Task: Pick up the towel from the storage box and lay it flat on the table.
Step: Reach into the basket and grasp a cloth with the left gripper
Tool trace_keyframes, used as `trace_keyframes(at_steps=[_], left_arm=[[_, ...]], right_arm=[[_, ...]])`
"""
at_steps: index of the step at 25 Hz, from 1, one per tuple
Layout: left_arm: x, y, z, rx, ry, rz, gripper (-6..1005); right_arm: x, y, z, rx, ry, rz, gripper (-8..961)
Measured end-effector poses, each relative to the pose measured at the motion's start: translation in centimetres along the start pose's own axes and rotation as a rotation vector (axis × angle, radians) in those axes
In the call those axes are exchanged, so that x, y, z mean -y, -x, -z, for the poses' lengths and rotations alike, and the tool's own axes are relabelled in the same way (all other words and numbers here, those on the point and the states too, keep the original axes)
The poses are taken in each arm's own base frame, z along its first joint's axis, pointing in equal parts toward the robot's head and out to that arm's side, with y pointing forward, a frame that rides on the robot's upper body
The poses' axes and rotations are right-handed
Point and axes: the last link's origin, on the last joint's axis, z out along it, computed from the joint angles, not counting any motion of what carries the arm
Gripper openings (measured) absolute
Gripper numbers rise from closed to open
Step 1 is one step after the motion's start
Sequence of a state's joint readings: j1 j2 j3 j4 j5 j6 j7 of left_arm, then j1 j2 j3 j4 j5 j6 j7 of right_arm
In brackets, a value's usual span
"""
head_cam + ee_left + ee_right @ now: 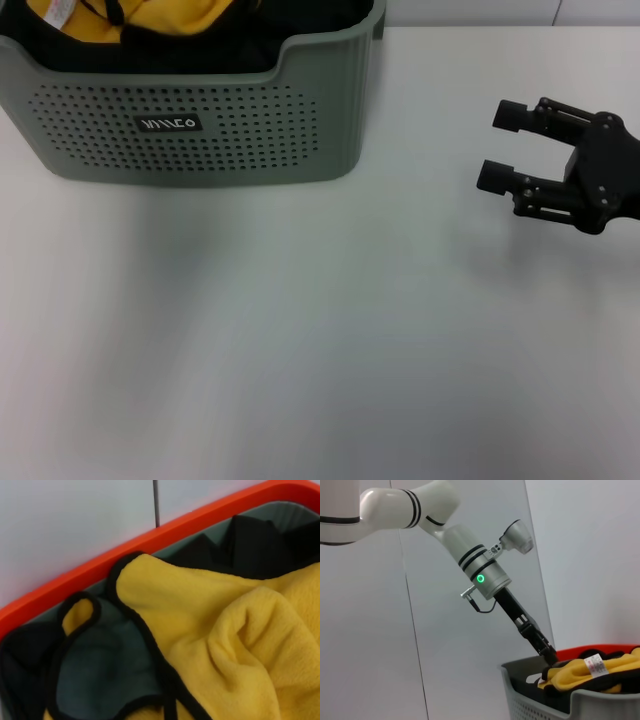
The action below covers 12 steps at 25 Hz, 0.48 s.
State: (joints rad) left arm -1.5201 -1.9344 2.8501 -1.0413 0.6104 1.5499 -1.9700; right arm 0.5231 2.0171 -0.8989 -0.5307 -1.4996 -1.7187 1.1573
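Observation:
The grey-green storage box [200, 130] stands at the table's far left, with its logo label facing me. Yellow cloth with black edging, the towel [200, 615], lies bunched inside among black fabric [255, 545]; it also shows in the head view [190, 15]. Another yellow cloth with a white printed label [595, 665] lies beside it. My left gripper [551, 661] reaches down into the box and touches the yellow cloth; it is out of the head view. My right gripper [495, 147] is open and empty above the white table [300, 330], well right of the box.
A red-orange rim [150, 540] runs just behind the box's far wall. A pale wall stands behind the table. The bare tabletop stretches in front of and to the right of the box.

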Motion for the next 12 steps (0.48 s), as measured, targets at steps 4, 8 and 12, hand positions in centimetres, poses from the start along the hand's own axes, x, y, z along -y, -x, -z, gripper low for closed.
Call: trace_keyframes(at_steps=[4,8,12], left_arm=[[-0.2,0.0,-0.3,0.003,0.012,0.024,706],[-0.2,0.0,-0.4,0.005,0.017,0.047,700],[-0.4,0.2,-1.2,0.006,0.049,0.078,693]], right_arm=[[-0.1,-0.2,0.2,-0.002,-0.003,0.001,766],[-0.2,-0.3,0.3,-0.001,-0.009,0.006,766],[-0.2,-0.4,0.3,-0.003,-0.006,0.012,766]])
